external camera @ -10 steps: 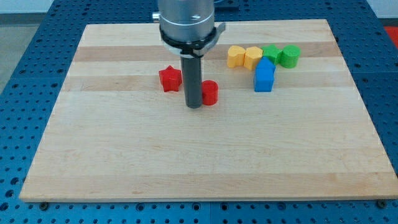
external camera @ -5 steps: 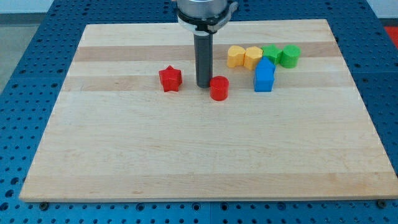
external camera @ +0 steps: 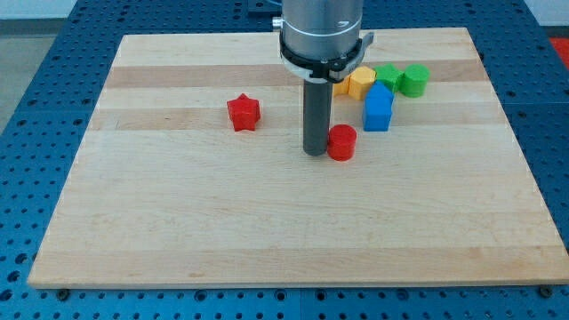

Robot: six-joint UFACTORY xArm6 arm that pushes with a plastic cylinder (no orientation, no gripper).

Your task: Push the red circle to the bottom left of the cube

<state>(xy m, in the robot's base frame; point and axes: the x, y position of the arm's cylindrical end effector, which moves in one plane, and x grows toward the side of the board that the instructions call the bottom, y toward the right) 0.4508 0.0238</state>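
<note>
Where the rod meets the board, my tip (external camera: 316,152) stands just at the view's left of the red circle (external camera: 341,142), touching it or nearly so; contact cannot be confirmed. The rod is a plain dark shaft with no jaws, so it grips nothing and only bears sideways on blocks.

The red circle is a short, upright cylinder, solid red, flat top facing up. It lies near the board's middle, slightly toward the view's right, below and to the left of the blue cube-like block (external camera: 378,108), with a small gap between the two.

Neighbours: a yellow block (external camera: 361,82) sits above the blue one, and part of a second yellow block shows behind the rod's collar, shape unclear. Two green blocks (external camera: 403,79) stand at the view's right of the yellow, close together. The red star (external camera: 243,113) is alone at the view's left, well apart from the rod.

Open room: the whole lower half of the board is bare wood, as is the left third. The red circle is far from every edge. The cluster of blocks stands near the top edge.

Surface: a pale wooden board (external camera: 267,231) of glued strips with visible grain bands. It rests on a blue perforated table (external camera: 27,116) that shows on all sides.
</note>
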